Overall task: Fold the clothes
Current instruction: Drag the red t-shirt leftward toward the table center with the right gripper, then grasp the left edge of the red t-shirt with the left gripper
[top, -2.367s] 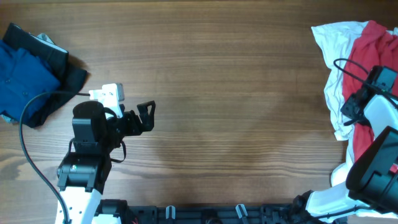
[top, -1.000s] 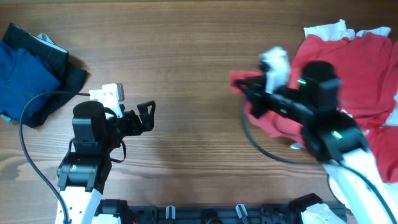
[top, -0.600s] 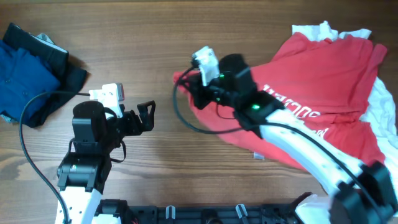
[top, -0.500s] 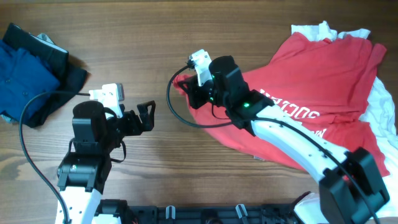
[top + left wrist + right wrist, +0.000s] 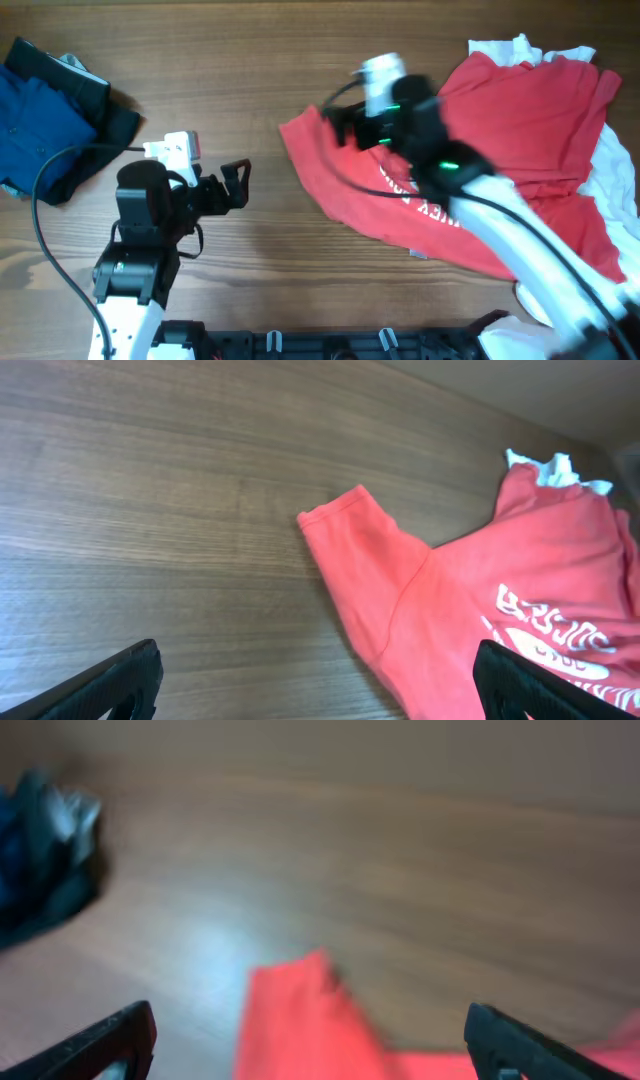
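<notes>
Overhead | red T-shirt [image 5: 520, 120] rumpled | right gripper [image 5: 338, 122] over shirt's sleeve, jaws apart, empty | left gripper [image 5: 238, 180] left of shirt, jaws apart

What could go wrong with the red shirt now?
The red T-shirt lies wrinkled, partly over a white cloth, so pulling it might drag that cloth along. The right arm's black cable hangs above the shirt and could snag it. Folding over wrinkles may come out lopsided.
</notes>
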